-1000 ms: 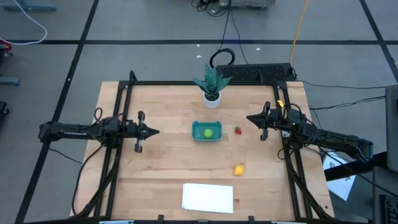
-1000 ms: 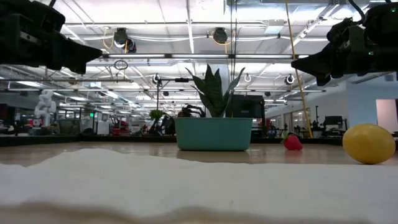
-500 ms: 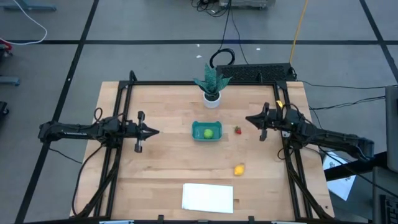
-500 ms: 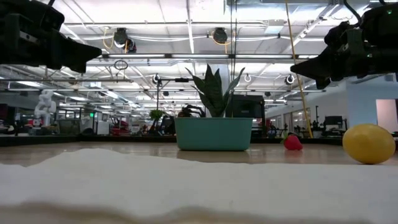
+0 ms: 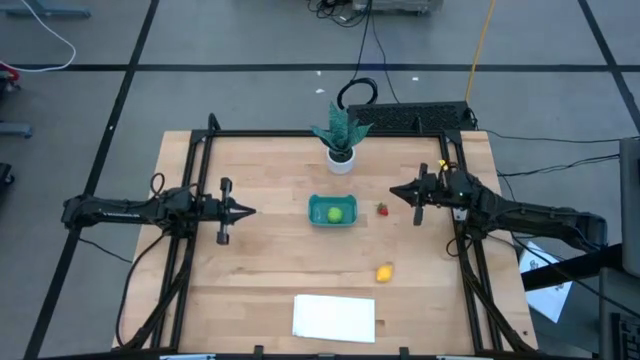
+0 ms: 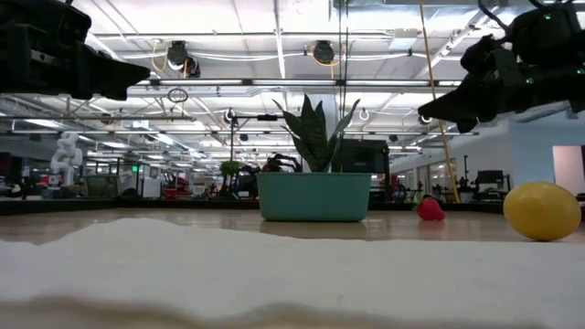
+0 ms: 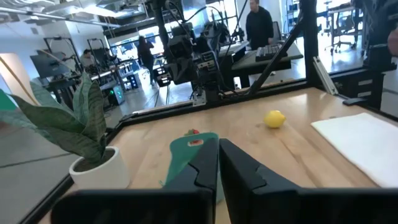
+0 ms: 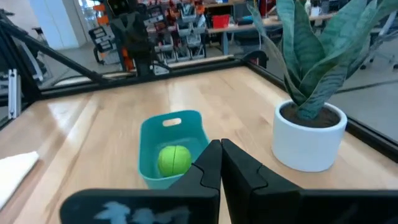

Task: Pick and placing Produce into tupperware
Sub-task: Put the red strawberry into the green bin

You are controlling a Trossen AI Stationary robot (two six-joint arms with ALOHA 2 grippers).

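The teal tupperware (image 5: 333, 211) sits on its base mid-table with the round lime-green fruit (image 5: 336, 213) inside it. Just right of it the tiny red fruit (image 5: 381, 209) lies on the wood. The yellow lemon-like fruit (image 5: 384, 271) lies nearer the front edge. My left gripper (image 5: 250, 211) hovers shut, level, left of the tupperware. My right gripper (image 5: 392, 192) hovers shut, level, right of the red fruit and a little farther back. The right wrist view shows the green fruit (image 8: 174, 159) in the tupperware (image 8: 149, 140). Neither gripper has anything between its fingers.
A white pot with a green plant (image 5: 340, 142) stands at the far edge behind the tupperware. A flat white sheet (image 5: 334, 317) lies at the near edge. Black frame rails (image 5: 190, 250) run along the table's left, right and far sides.
My right gripper has reached a little toward the table's left, nearer the red fruit, and its tip has dipped slightly; it stays shut. The fruits and the tupperware have not moved.
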